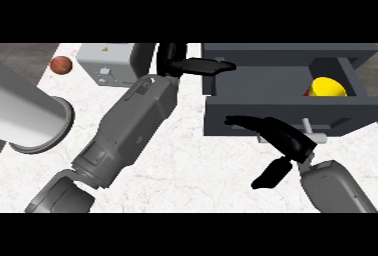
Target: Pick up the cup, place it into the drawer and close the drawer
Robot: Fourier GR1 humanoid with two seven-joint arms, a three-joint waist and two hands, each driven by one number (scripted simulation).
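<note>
Head view, right hand with fingers stretched out straight against the dark drawer front by its small handle, yellow cup already sitting inside the drawer, left hand up top with fingers relaxed beside the drawer's corner, holding nothing, brown ball way off left

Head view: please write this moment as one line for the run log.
cup: yellow, inside drawer | drawer: open | right hand: open, at drawer front | left hand: open, beside drawer

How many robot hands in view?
2. Black left hand at the dark grey drawer unit's upper-left corner; black right hand at the drawer front, beside the handle.
</note>
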